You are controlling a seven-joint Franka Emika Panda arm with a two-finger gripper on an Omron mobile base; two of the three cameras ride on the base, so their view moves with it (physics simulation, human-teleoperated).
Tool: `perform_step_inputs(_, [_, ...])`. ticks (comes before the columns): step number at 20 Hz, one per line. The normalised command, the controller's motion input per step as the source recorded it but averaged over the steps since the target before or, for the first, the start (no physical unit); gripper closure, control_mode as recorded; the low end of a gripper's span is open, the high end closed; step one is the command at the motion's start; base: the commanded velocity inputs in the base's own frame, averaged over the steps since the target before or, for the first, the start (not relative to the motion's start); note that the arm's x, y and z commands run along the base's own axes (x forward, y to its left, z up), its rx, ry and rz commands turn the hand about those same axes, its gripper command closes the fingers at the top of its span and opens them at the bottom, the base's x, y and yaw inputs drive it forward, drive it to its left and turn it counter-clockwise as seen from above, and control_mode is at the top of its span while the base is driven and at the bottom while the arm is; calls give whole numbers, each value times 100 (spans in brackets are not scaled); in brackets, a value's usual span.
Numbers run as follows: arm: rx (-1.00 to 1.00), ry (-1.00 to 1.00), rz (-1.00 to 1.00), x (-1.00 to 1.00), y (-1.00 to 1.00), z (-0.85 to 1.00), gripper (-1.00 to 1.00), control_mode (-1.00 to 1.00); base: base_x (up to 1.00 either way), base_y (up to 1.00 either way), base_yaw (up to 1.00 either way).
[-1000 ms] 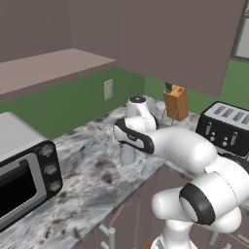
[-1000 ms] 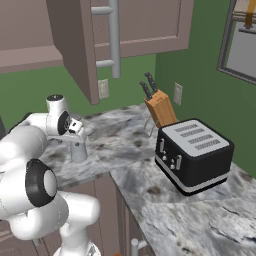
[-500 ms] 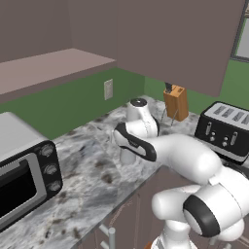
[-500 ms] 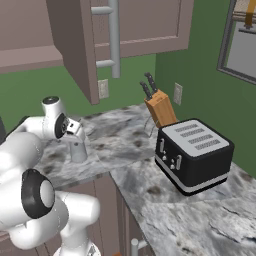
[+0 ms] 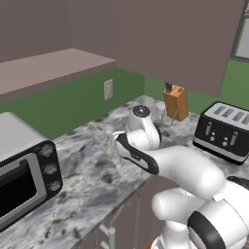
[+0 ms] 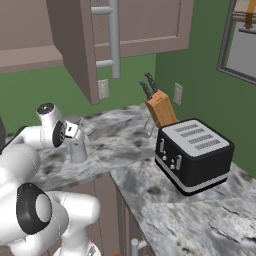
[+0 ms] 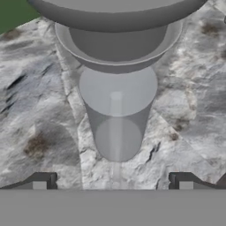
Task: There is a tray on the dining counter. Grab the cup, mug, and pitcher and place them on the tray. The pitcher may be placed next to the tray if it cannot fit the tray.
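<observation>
Right now the tall, slim, pale grey translucent pitcher (image 7: 117, 101) stands upright on the marbled stone counter (image 7: 39, 114), right in front of the gripper (image 7: 112, 182), whose fingers are spread wide. It looks rigid, smooth and likely slippery, so a grip around the body below the wider rim seems safest.

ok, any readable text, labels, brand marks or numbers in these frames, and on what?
None readable.
Toaster oven: three plain knobs, no markings to make out.
Black toaster: knobs and levers on the front, no lettering visible.
Knife block, wall outlets and pitcher: blank.
Framed thing on the wall: cropped, nothing legible.
</observation>
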Motion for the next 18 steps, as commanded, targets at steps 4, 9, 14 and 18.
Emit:
perform_step_inputs(4, [0,-8,0,0,0,0,-100,-100,0,0,0])
perform_step_inputs(9, [0,-1,0,9,0,0,-100,-100,0,0,0])
perform_step_inputs(14, [0,0,0,20,1,0,-100,-100,0,0,0])
perform_step_inputs(18, [0,0,0,4,3,1,-100,-100,0,0,0])
